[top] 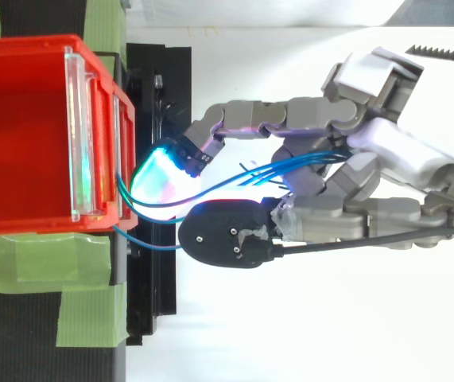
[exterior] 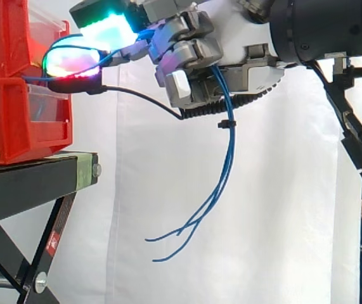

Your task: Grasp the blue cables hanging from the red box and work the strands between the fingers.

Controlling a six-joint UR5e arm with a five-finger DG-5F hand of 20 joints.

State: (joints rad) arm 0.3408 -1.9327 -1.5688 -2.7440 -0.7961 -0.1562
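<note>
Thin blue cables (exterior: 226,149) run from the front of the red box (exterior: 16,82) through my hand (exterior: 187,57) and hang down below it, bound by a black tie, with loose ends curling near the bottom. In the top view the blue cables (top: 290,165) pass between the curled fingers and the thumb of the hand (top: 370,159). The hand is shut on the strands right in front of the red box (top: 28,135). Its glowing fingertips (top: 157,181) sit close to the box's front lip.
The red box rests on a black stand (exterior: 35,180) with green tape (top: 52,294) on its top. A white curtain (exterior: 263,221) hangs behind. The arm's dark body (exterior: 320,28) comes in from the upper right.
</note>
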